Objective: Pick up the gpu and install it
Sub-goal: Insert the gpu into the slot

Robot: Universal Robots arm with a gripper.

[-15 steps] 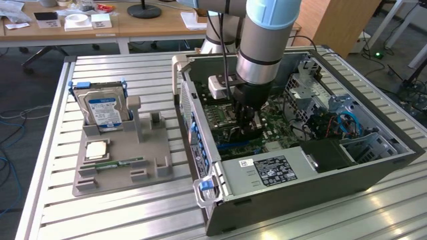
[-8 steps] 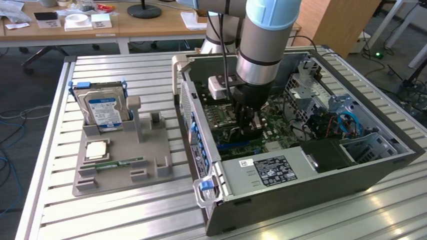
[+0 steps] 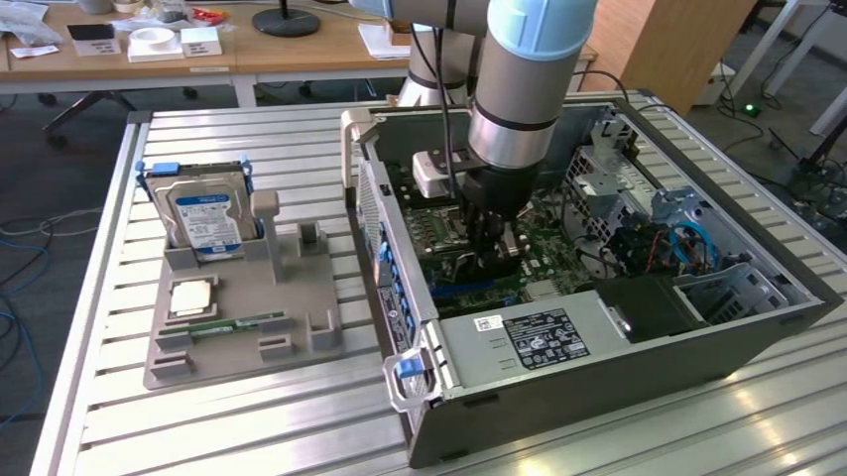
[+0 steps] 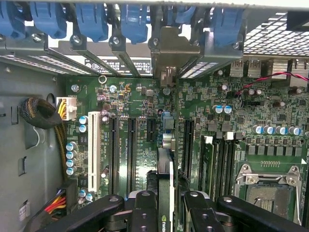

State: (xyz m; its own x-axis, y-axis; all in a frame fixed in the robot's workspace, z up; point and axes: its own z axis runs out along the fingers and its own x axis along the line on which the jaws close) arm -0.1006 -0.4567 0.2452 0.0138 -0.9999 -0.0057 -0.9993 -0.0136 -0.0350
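In the wrist view the gpu (image 4: 165, 169) stands on edge between my two black fingers (image 4: 145, 212), and its pale metal end bracket (image 4: 169, 48) reaches the rear slot openings of the case. My gripper (image 4: 169, 197) is shut on the gpu's upper edge. The card runs along the green motherboard (image 4: 140, 96), between the long black slots (image 4: 131, 150) and the memory slots (image 4: 212, 159); the slot under it is hidden. In the exterior view my gripper (image 3: 493, 250) is low inside the open computer case (image 3: 741, 297), just above the motherboard.
A grey parts holder (image 3: 232, 342) at the exterior view's left carries a blue-labelled hard drive (image 3: 205, 213), a CPU (image 3: 192, 296) and a RAM stick (image 3: 238, 324). Inside the case are a white slot (image 4: 93, 150), a cable bundle (image 4: 41, 113), the CPU socket (image 4: 268, 186) and blue slot clips (image 4: 91, 19).
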